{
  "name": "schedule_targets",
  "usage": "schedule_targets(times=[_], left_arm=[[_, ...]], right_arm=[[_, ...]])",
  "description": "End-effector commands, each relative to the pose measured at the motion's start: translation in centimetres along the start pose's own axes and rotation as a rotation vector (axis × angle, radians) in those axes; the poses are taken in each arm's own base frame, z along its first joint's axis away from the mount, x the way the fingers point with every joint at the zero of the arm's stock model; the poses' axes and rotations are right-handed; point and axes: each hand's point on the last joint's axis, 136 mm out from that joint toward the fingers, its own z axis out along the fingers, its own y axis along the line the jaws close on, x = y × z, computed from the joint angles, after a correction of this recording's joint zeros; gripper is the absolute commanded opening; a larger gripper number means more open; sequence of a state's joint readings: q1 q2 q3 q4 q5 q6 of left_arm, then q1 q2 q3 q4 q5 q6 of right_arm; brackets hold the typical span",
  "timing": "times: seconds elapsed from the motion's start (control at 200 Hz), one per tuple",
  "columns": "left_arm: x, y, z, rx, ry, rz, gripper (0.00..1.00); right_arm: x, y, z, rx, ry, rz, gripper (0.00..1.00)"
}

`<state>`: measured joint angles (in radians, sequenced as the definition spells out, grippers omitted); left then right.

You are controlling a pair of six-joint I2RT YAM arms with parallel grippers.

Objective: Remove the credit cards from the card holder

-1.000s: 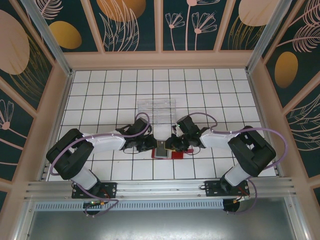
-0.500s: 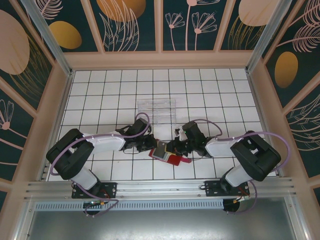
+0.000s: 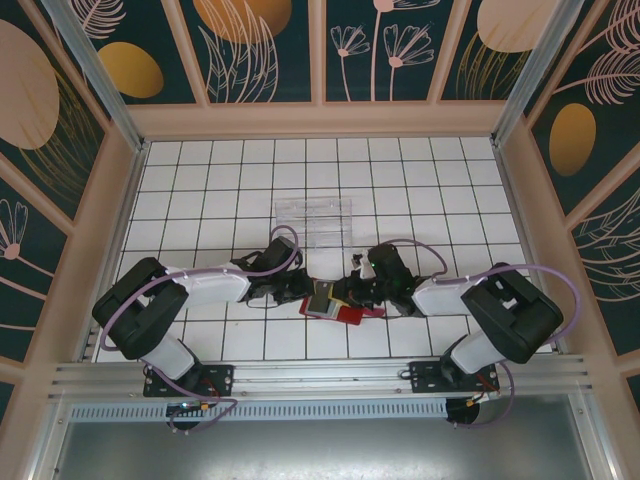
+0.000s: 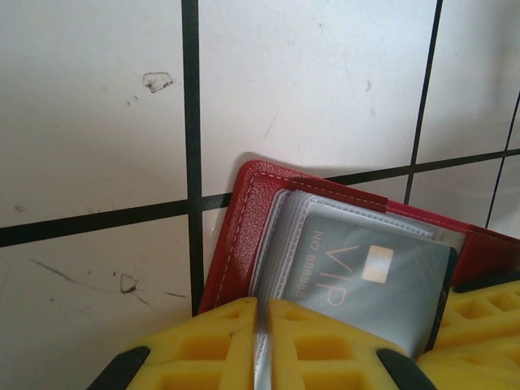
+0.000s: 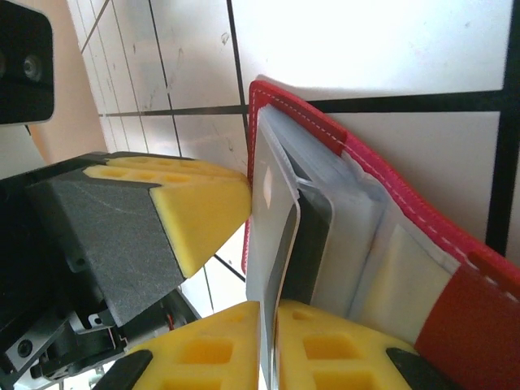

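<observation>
Left claw (image 4: 262, 313) shut on card holder (image 4: 242, 223) rim, right claw (image 5: 268, 313) around the grey card's edge (image 5: 264, 244) opposite. Between them, grey rounded-corner credit card (image 4: 366, 276), sleeved. Holder red, stitched, leathery, opened, far edges free. Glossy white tiled tabletop (image 4: 309, 73) bare ahead; clear tray (image 3: 314, 213) well beyond.

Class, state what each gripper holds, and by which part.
Left gripper pinches the card holder by the edge of a thin inner leaf; right gripper has the grey card's edge between its fingers.
</observation>
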<state>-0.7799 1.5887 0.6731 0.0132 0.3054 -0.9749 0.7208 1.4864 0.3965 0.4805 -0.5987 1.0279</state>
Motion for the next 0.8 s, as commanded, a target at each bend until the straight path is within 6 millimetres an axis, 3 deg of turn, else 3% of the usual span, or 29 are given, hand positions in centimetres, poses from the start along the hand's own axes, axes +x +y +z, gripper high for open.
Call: schedule_targets(times=[0.0,0.18,0.36,0.796], left_arm=[[1.8,1.9,0.5,-0.052,0.057,-0.03,0.12],[1.9,2.1,0.4,-0.056,0.054,-0.035,0.12],[1.9,2.2,0.6,-0.061,0.054,-0.039,0.12],[1.8,2.0,0.8,-0.058,0.059,-0.04,0.12]], right_arm=[[-1.4,1.9,0.2,-0.061,-0.047,-0.035,0.12],[-1.2,1.8,-0.1,-0.056,-0.047,-0.04,0.1],[-1.3,1.8,-0.8,-0.067,-0.058,-0.041,0.14],[-1.7,3.0,-1.7,-0.141,-0.085,-0.057,0.08]])
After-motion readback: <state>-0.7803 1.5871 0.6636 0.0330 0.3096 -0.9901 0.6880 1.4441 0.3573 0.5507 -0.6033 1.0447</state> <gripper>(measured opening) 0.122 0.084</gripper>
